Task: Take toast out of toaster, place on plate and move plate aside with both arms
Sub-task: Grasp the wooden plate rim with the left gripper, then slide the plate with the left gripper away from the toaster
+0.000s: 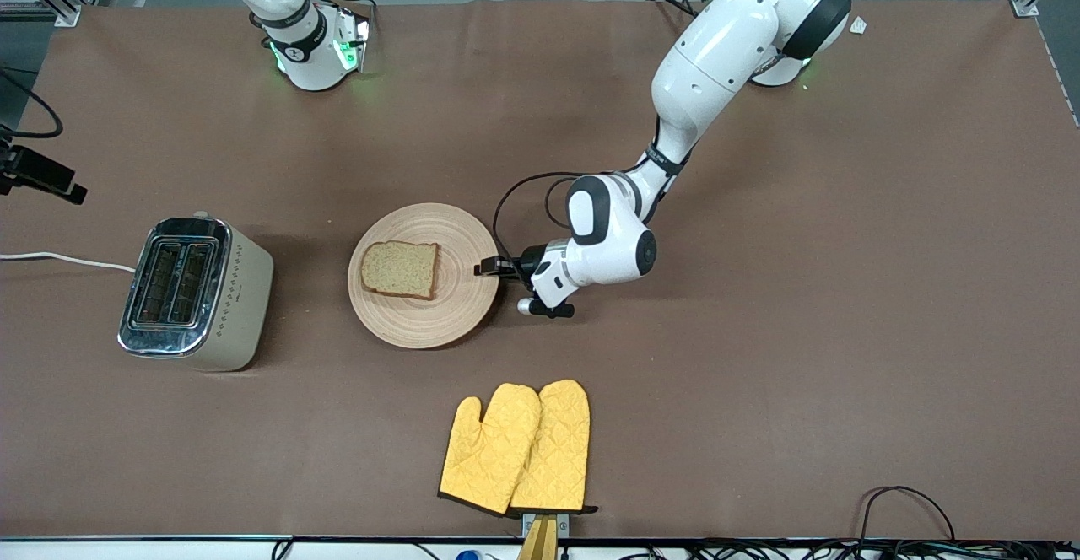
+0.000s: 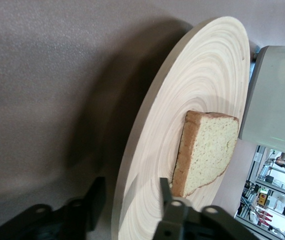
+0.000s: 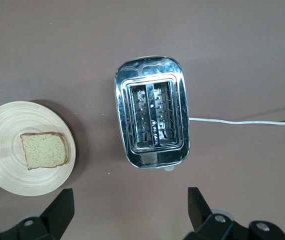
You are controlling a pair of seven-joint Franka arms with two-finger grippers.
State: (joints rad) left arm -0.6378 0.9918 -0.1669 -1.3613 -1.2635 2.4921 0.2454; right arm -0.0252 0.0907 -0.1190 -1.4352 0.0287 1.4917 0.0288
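Note:
The toast (image 1: 400,269) lies flat on the round beige plate (image 1: 456,239) in the middle of the table. My left gripper (image 1: 494,267) is low at the plate's rim on the side toward the left arm's end. In the left wrist view the gripper (image 2: 131,200) is open, one finger under the plate's rim (image 2: 202,75) and one over it, with gaps on both sides; the toast (image 2: 207,150) lies just past the upper finger. My right gripper (image 3: 130,205) is open and empty, high over the table beside the toaster (image 3: 152,117). It shows at the left edge of the front view. The plate (image 3: 2,125) and toast (image 3: 43,150) show in its view.
The steel toaster (image 1: 194,290) with two empty slots stands toward the right arm's end, its white cord (image 1: 59,260) trailing off the table. Two yellow oven mitts (image 1: 519,446) lie nearer to the front camera than the plate. A black cable (image 1: 523,197) loops by the left wrist.

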